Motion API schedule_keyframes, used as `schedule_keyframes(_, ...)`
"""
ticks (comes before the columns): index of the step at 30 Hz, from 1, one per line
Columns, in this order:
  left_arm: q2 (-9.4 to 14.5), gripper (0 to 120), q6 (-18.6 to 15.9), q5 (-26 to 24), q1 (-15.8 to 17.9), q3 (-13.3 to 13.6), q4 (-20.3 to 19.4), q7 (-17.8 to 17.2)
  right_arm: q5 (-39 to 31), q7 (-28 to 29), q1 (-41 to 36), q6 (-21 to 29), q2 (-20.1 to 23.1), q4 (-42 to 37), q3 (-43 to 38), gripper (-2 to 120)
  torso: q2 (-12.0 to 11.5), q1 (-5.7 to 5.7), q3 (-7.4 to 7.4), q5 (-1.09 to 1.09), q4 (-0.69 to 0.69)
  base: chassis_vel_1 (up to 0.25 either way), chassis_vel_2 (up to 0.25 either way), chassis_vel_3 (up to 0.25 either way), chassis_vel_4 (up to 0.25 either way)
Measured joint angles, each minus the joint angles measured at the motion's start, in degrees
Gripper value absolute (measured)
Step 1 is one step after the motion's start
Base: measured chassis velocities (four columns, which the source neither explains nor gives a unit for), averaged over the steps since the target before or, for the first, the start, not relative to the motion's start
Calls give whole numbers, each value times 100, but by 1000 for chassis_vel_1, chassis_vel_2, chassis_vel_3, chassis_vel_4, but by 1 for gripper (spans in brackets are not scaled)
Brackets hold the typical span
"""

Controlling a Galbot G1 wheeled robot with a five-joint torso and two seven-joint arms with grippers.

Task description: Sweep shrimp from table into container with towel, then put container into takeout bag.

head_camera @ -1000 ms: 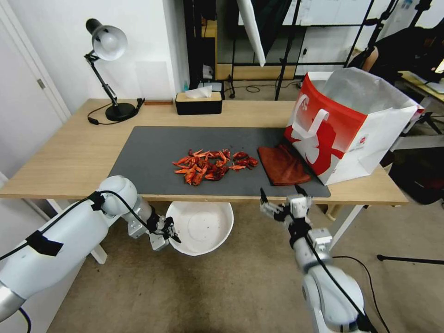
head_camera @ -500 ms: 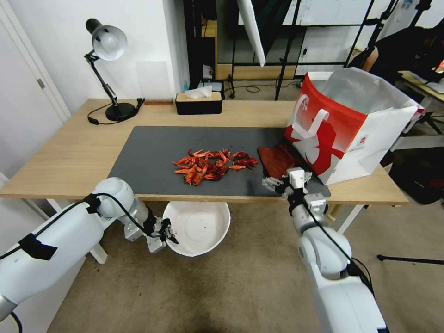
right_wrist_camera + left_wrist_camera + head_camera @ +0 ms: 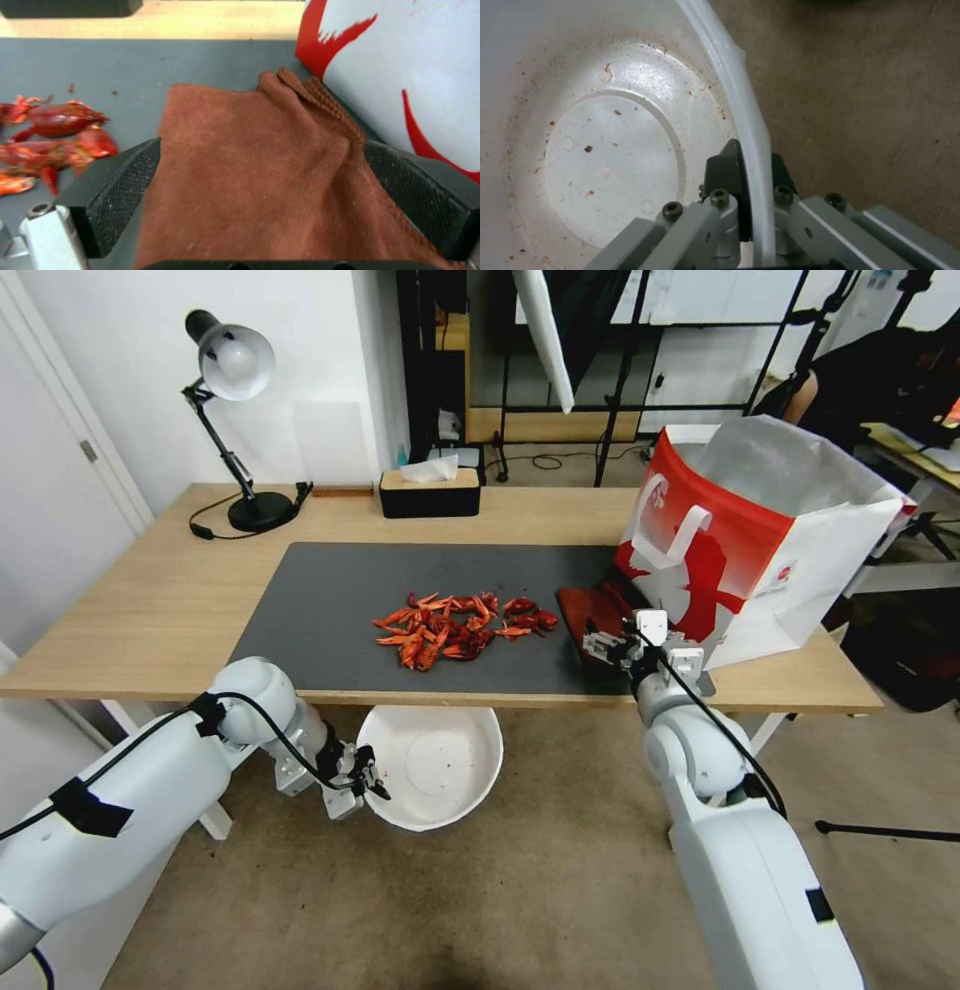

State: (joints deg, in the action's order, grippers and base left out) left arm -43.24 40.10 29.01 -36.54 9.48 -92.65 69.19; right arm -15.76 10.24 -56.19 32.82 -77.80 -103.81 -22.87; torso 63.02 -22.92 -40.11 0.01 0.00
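Note:
The shrimp [image 3: 460, 628] lie in a red-orange pile on the table's [image 3: 150, 600] dark mat; a few show in the right wrist view [image 3: 55, 131]. The rust-red towel [image 3: 588, 612] lies flat just right of the pile, against the takeout bag [image 3: 760, 540]. My right gripper [image 3: 622, 646] is low over the towel's near part, open; its fingers [image 3: 125, 187] straddle the towel [image 3: 260, 165] on both sides. Below the table's front edge, my left gripper [image 3: 365, 782] is shut on the rim of the white container [image 3: 432, 765]. In the left wrist view its fingertips [image 3: 730, 168] pinch the container's rim [image 3: 750, 123].
A desk lamp [image 3: 235, 420] stands at the table's back left and a black tissue box [image 3: 430, 495] at the back middle. The bag's red front [image 3: 400, 75] stands close beside my right gripper. Brown carpet [image 3: 520, 890] lies under the held container.
My right arm has dipped slightly and reached forward from the table's front edge over the towel, fingers still open. The left arm with the container has hardly moved.

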Motion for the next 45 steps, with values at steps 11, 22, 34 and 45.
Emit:
schedule_keyframes(11,-51,0,45,13,15,21,75,-45,28,24,320,501,39,334,88,100,0,0,0,0,0,0,0,0,0)
schedule_keyframes(22,-54,0,117,9,17,32,80,-126,-5,252,366,875,-126,341,131,67,0,0,2,-1,1,0,0,0,0)
schedule_keyframes(34,-48,0,147,1,65,29,118,-193,-34,314,302,857,-158,288,96,26,0,0,1,-1,-1,0,0,0,0)
schedule_keyframes(45,-44,0,155,2,39,6,122,-209,-77,306,285,852,-91,226,85,5,0,0,1,0,-1,0,0,0,0)
